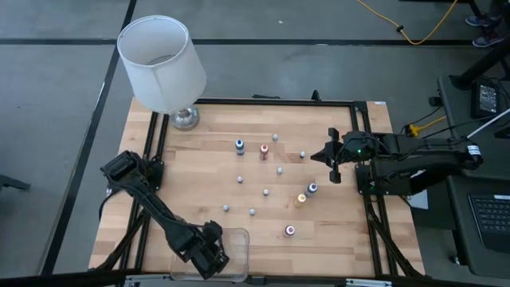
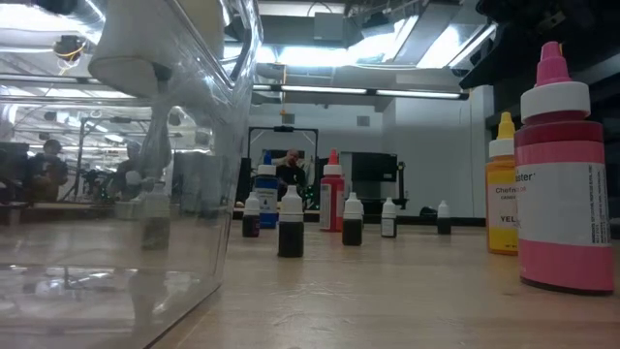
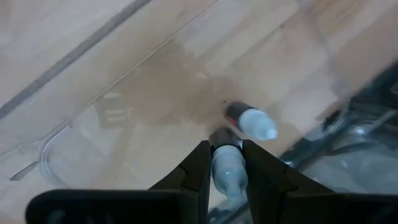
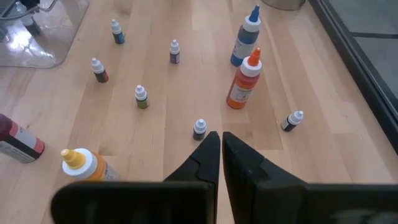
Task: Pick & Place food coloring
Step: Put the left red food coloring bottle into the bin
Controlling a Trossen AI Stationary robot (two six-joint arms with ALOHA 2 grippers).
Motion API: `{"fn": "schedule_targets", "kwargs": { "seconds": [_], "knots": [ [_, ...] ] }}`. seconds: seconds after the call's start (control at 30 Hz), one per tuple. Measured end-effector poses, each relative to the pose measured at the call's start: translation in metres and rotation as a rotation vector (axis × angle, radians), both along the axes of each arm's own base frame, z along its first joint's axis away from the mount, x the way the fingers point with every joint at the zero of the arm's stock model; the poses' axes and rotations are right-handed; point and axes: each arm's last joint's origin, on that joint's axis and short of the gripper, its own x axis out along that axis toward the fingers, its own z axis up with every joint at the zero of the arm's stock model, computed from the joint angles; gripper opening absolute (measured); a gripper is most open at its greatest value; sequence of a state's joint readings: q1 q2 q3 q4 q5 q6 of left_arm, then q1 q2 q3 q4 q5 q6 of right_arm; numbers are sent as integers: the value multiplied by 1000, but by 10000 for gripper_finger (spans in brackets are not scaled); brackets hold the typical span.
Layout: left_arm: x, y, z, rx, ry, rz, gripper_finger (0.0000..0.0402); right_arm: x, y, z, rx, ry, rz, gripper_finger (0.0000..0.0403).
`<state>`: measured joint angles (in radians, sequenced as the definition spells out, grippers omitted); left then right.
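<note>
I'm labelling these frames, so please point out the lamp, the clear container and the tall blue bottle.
lamp (image 1: 162, 62), high view, on the white shade.
clear container (image 1: 239, 239), high view, on its right wall.
tall blue bottle (image 4: 246, 43), right wrist view, on its blue body.

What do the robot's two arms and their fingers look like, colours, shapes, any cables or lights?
Both arms are dark, nearly black, built of jointed tubular segments. The left gripper and right gripper each end in two flat, tapering black fingers set on a wide black crossbar. A small green light glows on the right arm's wrist, and a pale cable runs along its rear segment.
</note>
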<state>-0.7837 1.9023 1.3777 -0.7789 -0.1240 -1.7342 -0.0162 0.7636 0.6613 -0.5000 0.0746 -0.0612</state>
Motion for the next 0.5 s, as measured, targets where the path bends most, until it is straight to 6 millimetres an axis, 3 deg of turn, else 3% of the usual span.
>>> {"fn": "schedule_targets", "kwargs": {
  "seconds": [0.5],
  "knots": [
    [1, -1, -11, 34, 17, 2, 67, 0, 0, 0, 1, 0, 0, 23]
  ]
}}
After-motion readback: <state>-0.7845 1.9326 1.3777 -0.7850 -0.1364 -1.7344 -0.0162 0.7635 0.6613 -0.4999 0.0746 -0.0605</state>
